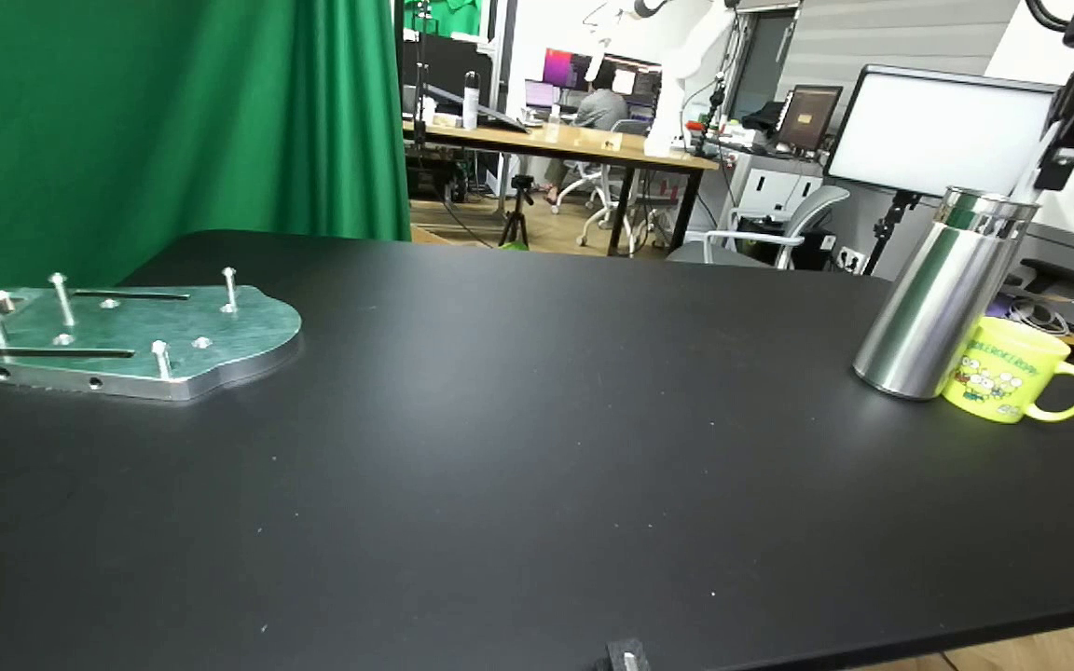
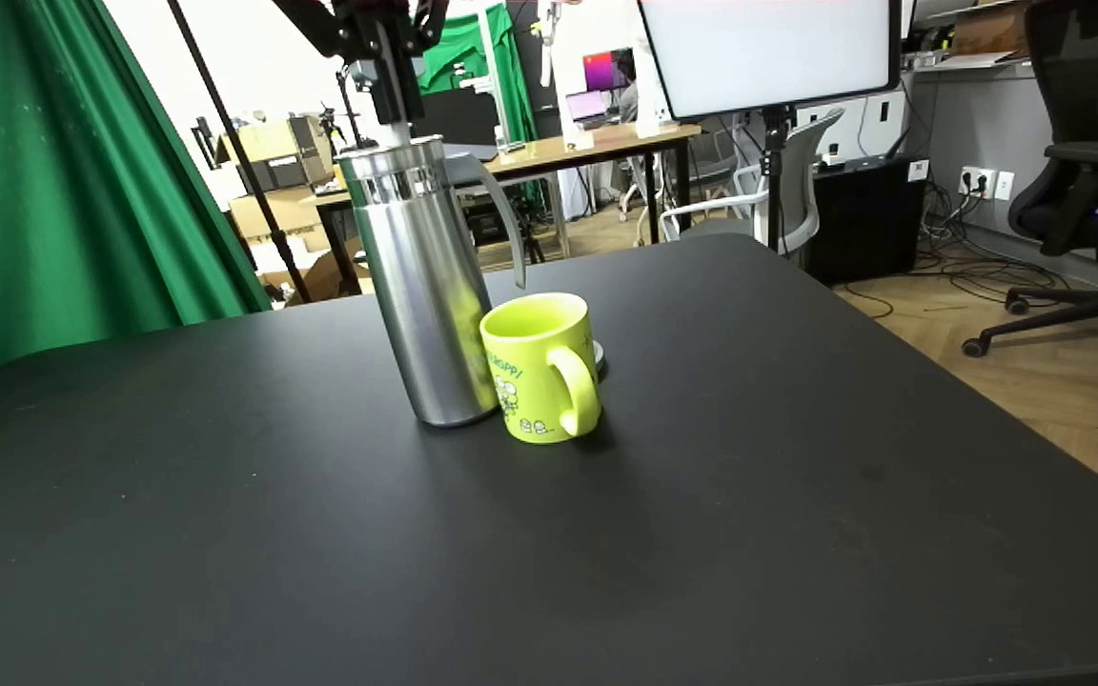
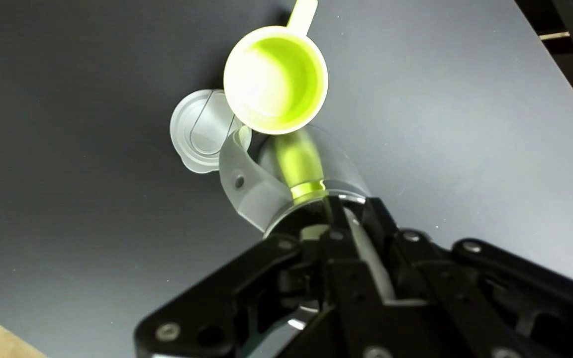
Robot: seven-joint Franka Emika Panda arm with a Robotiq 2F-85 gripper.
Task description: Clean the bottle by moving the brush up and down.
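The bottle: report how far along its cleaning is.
Done: the bottle stands open, a grey lid lies beside the mug, and the brush reaches into the bottle's mouth.
In hand: the claw is closed on the brush above the bottle; the stroke count cannot be told.
Left: likely more up-and-down scrubbing, then drawing the brush out, since its lower end is hidden inside.

Conceals the lower end of the slim pale brush (image 2: 397,134) inside the tall silver brushed-metal bottle (image 2: 427,291), beneath the black jointed gripper (image 3: 355,203).
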